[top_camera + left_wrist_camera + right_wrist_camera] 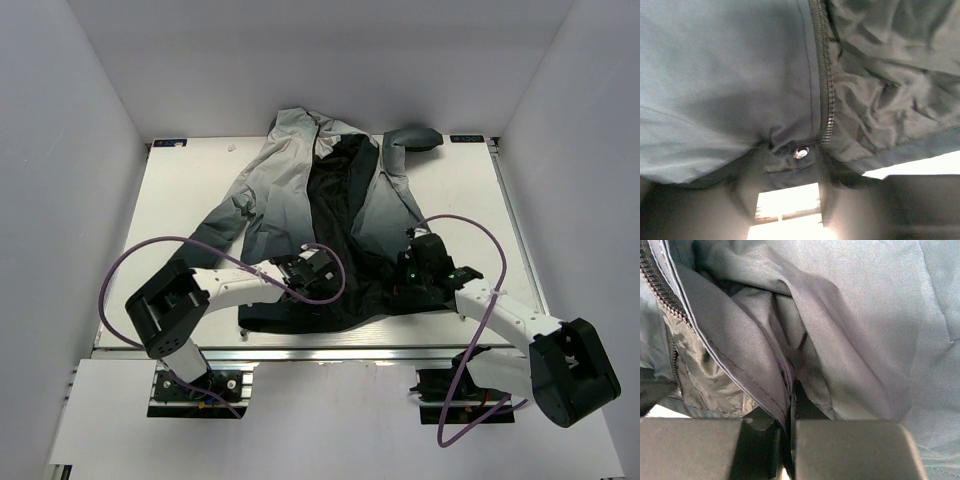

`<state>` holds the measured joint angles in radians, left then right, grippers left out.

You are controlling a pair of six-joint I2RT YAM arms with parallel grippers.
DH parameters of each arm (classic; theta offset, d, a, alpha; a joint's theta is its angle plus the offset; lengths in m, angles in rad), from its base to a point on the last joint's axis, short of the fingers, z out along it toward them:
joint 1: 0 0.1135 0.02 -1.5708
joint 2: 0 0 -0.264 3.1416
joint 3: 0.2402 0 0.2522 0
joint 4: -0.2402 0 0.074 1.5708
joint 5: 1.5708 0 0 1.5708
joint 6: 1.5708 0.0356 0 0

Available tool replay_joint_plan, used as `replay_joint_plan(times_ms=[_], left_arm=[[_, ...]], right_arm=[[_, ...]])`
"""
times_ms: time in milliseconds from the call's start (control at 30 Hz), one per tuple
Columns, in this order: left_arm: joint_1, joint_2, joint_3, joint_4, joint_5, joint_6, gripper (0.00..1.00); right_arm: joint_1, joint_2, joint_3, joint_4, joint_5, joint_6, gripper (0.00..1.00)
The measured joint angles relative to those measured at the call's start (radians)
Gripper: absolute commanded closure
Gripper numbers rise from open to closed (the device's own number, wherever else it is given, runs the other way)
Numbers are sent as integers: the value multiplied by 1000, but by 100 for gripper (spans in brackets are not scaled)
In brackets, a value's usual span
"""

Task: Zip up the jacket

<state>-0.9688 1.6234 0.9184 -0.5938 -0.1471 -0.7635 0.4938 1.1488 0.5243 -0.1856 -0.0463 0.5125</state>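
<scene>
The jacket (290, 180) lies face up on the table, front open, black lining showing down the middle, hood at the back. My left gripper (312, 272) is at the hem of the left front panel. In the left wrist view the left gripper (790, 167) is open, its fingers (746, 195) apart over the hem, by a silver snap (801, 151) and the foot of the zipper teeth (826, 85). My right gripper (414, 278) sits on the right front panel near the hem. The right gripper (791, 407) is shut on a fold of the jacket's grey fabric (850, 340), with zipper teeth (660, 292) at the left.
The white table (180, 200) is boxed in by white walls at the left, back and right. Its metal front rail (330, 348) runs just below the jacket hem. Purple cables (150, 245) loop over both arms.
</scene>
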Motion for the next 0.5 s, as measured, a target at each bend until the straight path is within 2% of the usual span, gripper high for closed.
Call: replay_joint_plan(times_ms=[100, 200, 300, 333, 433, 500], left_arm=[[-5, 29, 31, -35, -24, 3, 69], [-6, 40, 43, -43, -33, 3, 70], [-9, 42, 46, -43, -38, 0, 80], [-9, 43, 48, -45, -40, 0, 88], [-9, 47, 58, -56, -41, -1, 89], [-10, 47, 60, -65, -47, -3, 86]], right_arm=[[0, -3, -9, 2, 3, 0, 100], [0, -4, -23, 1, 14, 3, 100], [0, -4, -32, 2, 29, 4, 100], [0, -3, -35, 3, 36, 4, 100], [0, 11, -44, 13, 57, 5, 100], [0, 38, -47, 18, 73, 11, 100]])
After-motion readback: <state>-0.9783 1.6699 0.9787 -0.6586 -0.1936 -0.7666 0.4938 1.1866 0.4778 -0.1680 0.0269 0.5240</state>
